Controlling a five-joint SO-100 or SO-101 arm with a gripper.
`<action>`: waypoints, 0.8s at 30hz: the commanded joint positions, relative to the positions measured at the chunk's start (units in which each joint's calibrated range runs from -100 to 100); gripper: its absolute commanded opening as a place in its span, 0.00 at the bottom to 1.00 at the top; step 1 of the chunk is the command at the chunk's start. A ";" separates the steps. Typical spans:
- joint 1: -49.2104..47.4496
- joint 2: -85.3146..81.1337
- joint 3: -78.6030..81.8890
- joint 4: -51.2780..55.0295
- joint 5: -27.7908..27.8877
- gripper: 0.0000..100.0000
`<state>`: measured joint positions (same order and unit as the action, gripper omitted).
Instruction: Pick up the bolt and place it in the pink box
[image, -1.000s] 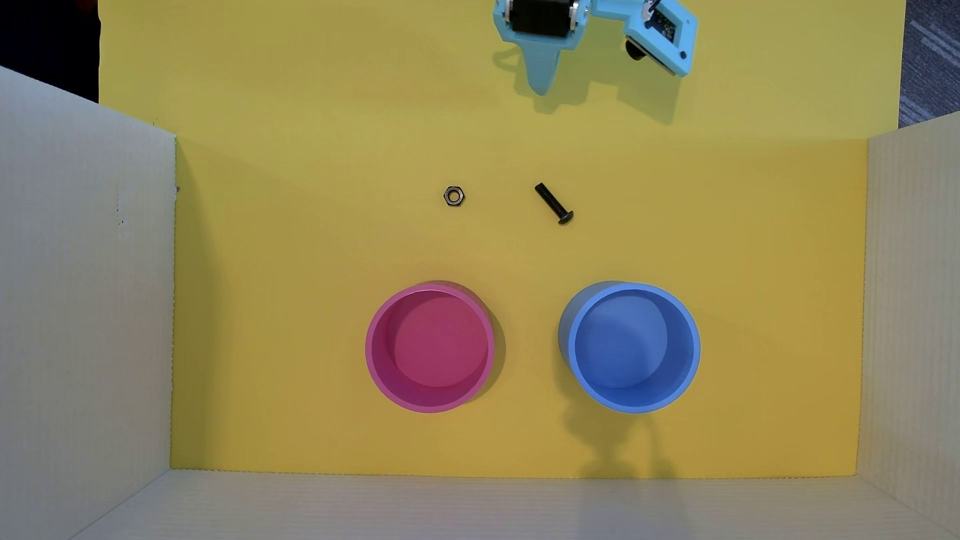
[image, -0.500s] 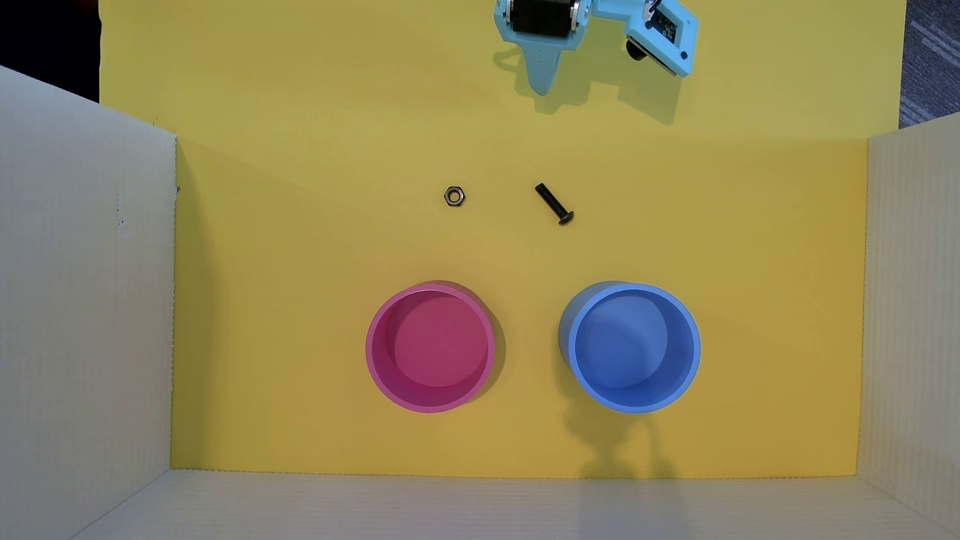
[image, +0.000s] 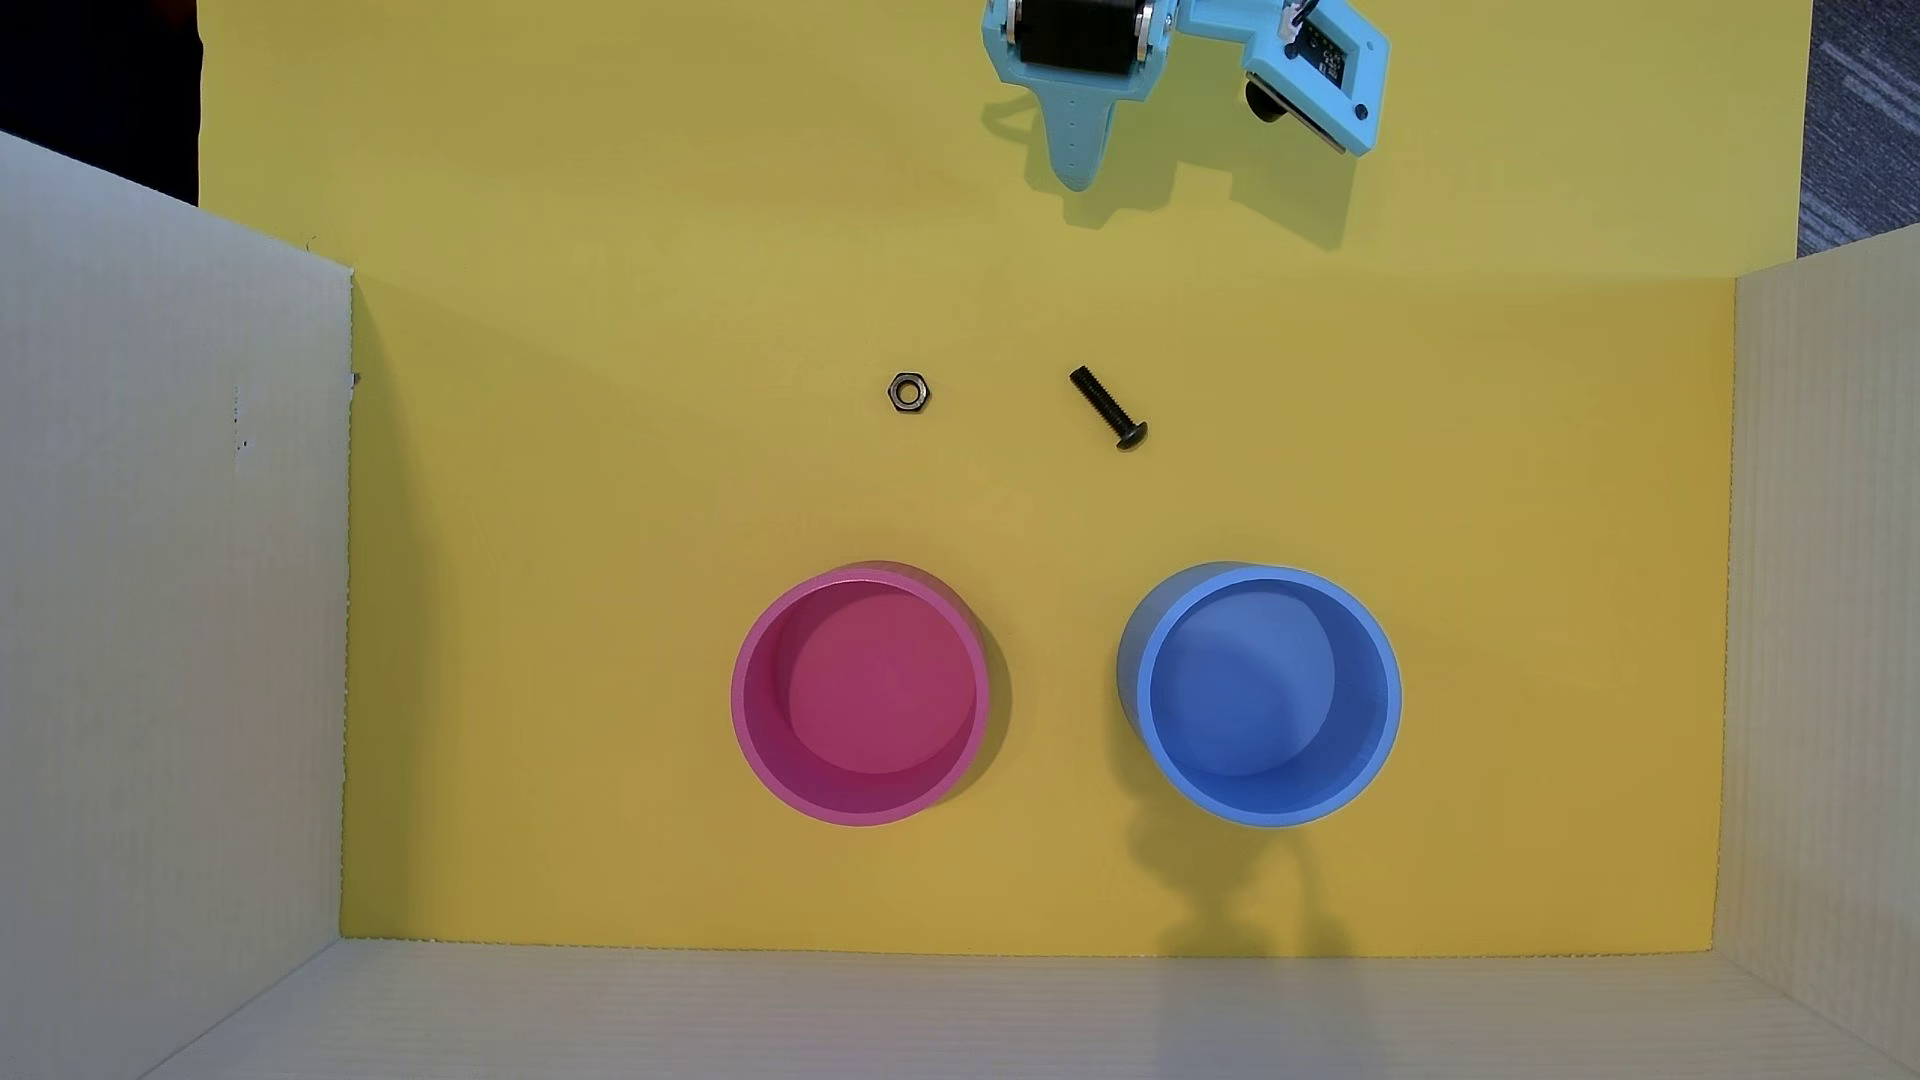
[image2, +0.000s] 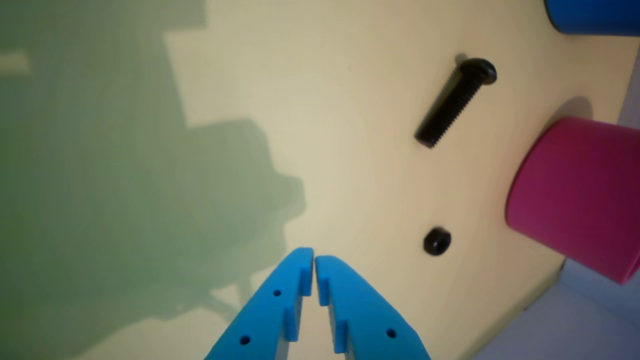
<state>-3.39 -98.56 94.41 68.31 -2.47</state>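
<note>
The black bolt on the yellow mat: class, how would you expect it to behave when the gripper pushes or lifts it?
The bolt lies on its side on the yellow mat, so a sideways nudge would probably roll it. Being metal, it is likely stiff and heavy for its size. Its thin threaded shank may pivot between the fingertips of the shut gripper.

Bare yellow mat (image: 1455, 467) surrounds the bolt (image: 1109, 407), with only the hex nut (image: 908, 392) nearby to its left in the overhead view, while the pink box (image: 860, 694) and blue cup (image: 1262, 694) stand well apart below.
</note>
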 joint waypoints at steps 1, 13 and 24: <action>-0.14 0.07 -0.38 -0.40 0.15 0.01; -0.66 0.75 -7.17 -14.55 0.15 0.01; -0.36 4.11 -17.39 -23.22 0.15 0.01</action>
<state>-4.41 -97.20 81.80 48.61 -2.37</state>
